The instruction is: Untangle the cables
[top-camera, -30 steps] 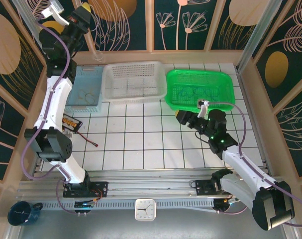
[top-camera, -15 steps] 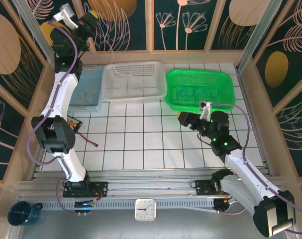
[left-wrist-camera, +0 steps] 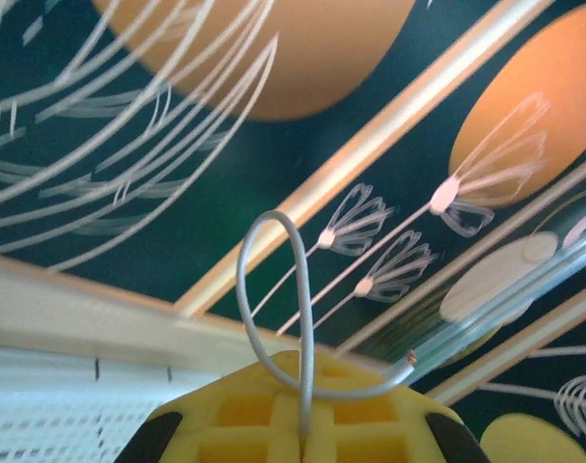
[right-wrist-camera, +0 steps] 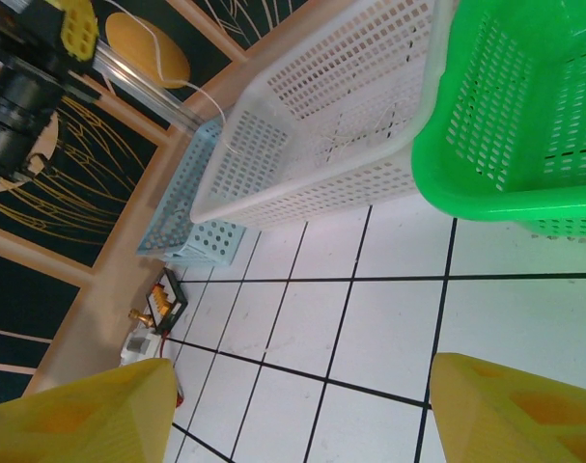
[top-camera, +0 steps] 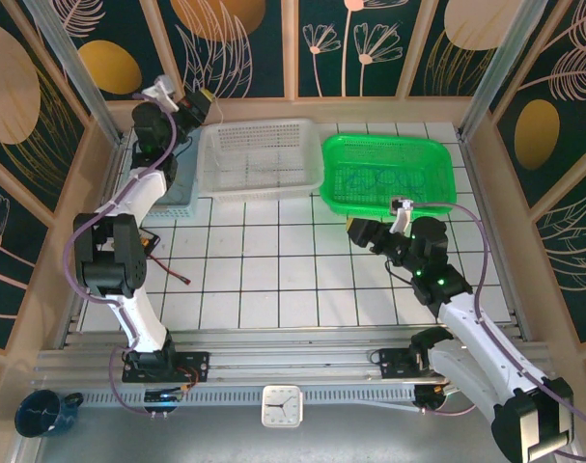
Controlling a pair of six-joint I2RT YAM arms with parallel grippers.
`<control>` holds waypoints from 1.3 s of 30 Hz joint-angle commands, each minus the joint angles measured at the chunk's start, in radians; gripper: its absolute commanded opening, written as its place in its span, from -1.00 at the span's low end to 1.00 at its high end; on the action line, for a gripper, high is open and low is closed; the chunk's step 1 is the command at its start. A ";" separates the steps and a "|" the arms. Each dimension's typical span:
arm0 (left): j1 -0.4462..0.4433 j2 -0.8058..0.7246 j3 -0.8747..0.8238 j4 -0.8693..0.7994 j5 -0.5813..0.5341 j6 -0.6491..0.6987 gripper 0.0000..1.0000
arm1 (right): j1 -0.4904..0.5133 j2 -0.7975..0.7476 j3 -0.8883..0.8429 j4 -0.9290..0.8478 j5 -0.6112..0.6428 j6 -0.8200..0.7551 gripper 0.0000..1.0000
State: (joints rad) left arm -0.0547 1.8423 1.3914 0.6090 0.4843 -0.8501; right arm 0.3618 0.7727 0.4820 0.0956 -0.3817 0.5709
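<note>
In the left wrist view a thin pale cable [left-wrist-camera: 306, 318] is pinched between my left gripper's [left-wrist-camera: 304, 429] yellow fingertips. It loops upward and curls back across the pads to a bare end [left-wrist-camera: 411, 357]. From above, the left gripper [top-camera: 203, 103] is shut and hangs over the far left corner of the white basket [top-camera: 259, 127]. In the right wrist view the cable [right-wrist-camera: 223, 130] runs down from that gripper to the basket's corner. My right gripper [top-camera: 354, 231] hovers over the tiles in front of the green basket [top-camera: 389, 141]. It [right-wrist-camera: 302, 386] stands open with nothing between its fingers.
A pale blue basket [top-camera: 169, 198] sits left of the white one. A small black tray [top-camera: 138, 238] with red and yellow pieces lies by the left wall, a red lead [top-camera: 173, 274] beside it. Patterned walls close the far, left and right sides.
My left arm has swung down and to the right from high in the far left corner to the white basket's corner, with the cable still in its grip. The right arm has barely moved.
</note>
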 commanded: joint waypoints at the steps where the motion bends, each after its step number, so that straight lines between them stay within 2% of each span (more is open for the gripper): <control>1: -0.055 -0.073 -0.043 0.020 0.051 0.107 -0.97 | -0.004 -0.016 0.033 -0.016 0.028 -0.033 0.41; 3: -0.090 -0.080 -0.059 -0.040 0.050 0.176 -0.72 | -0.006 -0.018 0.032 -0.021 0.036 -0.041 0.41; 4: -0.102 -0.081 -0.065 -0.060 0.047 0.198 -0.47 | -0.006 -0.019 0.032 -0.022 0.041 -0.044 0.42; 6: -0.114 -0.095 -0.088 -0.089 0.032 0.226 0.25 | -0.008 -0.022 0.032 -0.032 0.053 -0.052 0.42; 9: -0.114 -0.136 -0.130 -0.104 -0.008 0.251 0.95 | -0.012 -0.028 0.037 -0.045 0.062 -0.063 0.46; 14: -0.114 -0.237 -0.170 -0.171 -0.047 0.295 0.98 | -0.019 -0.041 0.040 -0.072 0.095 -0.077 0.59; 16: -0.114 -0.285 -0.213 -0.170 -0.063 0.296 0.98 | -0.020 -0.045 0.040 -0.087 0.131 -0.084 0.72; 17: -0.114 -0.315 -0.247 -0.163 -0.077 0.296 0.98 | -0.021 -0.046 0.041 -0.096 0.156 -0.090 0.84; 19: -0.115 -0.386 -0.325 -0.136 -0.120 0.297 0.98 | -0.021 -0.047 0.041 -0.114 0.224 -0.098 0.96; 21: -0.114 -0.463 -0.410 -0.110 -0.193 0.293 0.98 | -0.021 -0.041 0.040 -0.130 0.312 -0.108 0.99; 25: -0.114 -0.644 -0.644 -0.062 -0.356 0.318 0.98 | -0.025 -0.016 0.023 -0.123 0.581 -0.125 0.99; 29: -0.114 -0.837 -0.837 -0.046 -0.514 0.396 0.98 | -0.038 0.007 -0.053 0.047 0.809 -0.195 0.99; 33: -0.114 -1.008 -1.042 0.087 -0.738 0.502 0.98 | -0.076 0.099 -0.103 0.215 0.868 -0.316 0.99; 36: -0.113 -1.032 -1.126 0.153 -0.867 0.609 0.98 | -0.117 0.196 -0.156 0.410 0.890 -0.389 0.99; 39: -0.112 -0.953 -1.188 0.285 -0.992 0.682 0.98 | -0.148 0.307 -0.202 0.585 0.888 -0.458 0.99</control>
State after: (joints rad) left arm -0.1703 0.8375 0.2459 0.7216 -0.3180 -0.2966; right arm 0.2352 1.0115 0.3176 0.4191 0.4381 0.2218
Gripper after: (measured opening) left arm 0.989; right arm 0.992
